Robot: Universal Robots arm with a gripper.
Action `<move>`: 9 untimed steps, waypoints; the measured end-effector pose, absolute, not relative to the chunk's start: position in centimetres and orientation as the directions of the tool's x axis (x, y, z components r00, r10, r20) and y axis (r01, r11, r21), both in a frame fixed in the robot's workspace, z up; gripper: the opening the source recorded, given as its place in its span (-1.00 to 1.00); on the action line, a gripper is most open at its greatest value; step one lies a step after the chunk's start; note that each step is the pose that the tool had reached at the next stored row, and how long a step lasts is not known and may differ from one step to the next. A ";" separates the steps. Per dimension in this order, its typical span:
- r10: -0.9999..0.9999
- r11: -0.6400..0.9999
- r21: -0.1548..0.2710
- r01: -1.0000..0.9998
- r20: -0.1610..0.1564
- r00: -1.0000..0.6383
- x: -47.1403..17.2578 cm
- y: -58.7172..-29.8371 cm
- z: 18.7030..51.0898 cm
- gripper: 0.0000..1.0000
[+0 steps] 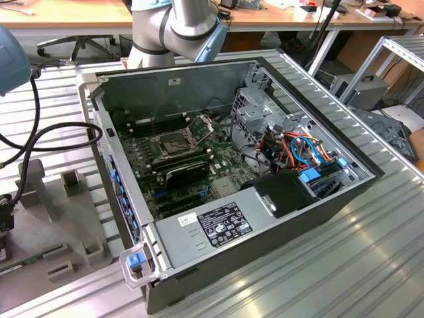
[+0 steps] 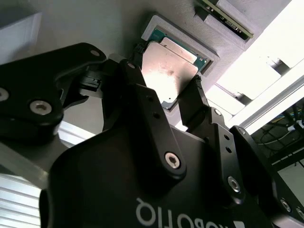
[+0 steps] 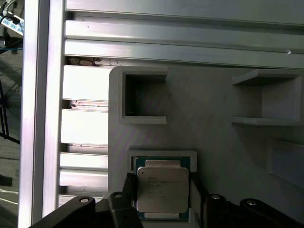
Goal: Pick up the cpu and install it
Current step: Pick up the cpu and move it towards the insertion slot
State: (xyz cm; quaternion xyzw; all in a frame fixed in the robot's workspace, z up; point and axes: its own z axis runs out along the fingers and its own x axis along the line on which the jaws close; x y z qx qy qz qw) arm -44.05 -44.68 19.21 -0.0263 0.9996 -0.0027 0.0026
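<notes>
In the exterior view, the grey holder (image 1: 63, 228) lies on the ribbed table (image 1: 331, 265), with the open computer case (image 1: 218, 228) just beside it.

In the second wrist view, the cpu (image 2: 168, 66) lies flat in the holder's square pocket, between the jaws of the gripper (image 2: 166, 73).

In the first wrist view, the gripper (image 3: 162, 186) is closed to the cpu's (image 3: 162, 190) width, with its tips against two opposite edges.

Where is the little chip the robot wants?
Find the grey plastic tray on the ribbed metal table. The cpu lies in the tray's shallow square frame. It is shiny silver with a green rim, while the square pocket beside it is empty.
</notes>
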 end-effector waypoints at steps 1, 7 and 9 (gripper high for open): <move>-0.053 0.999 -0.006 -0.053 -0.005 -0.999 -44.0 -44.7 19.2 0.09; -0.053 0.999 -0.005 -0.053 -0.005 -0.999 -44.1 -44.7 19.3 0.09; -0.053 0.999 -0.006 -0.053 -0.005 -0.999 -44.1 -44.7 19.5 0.09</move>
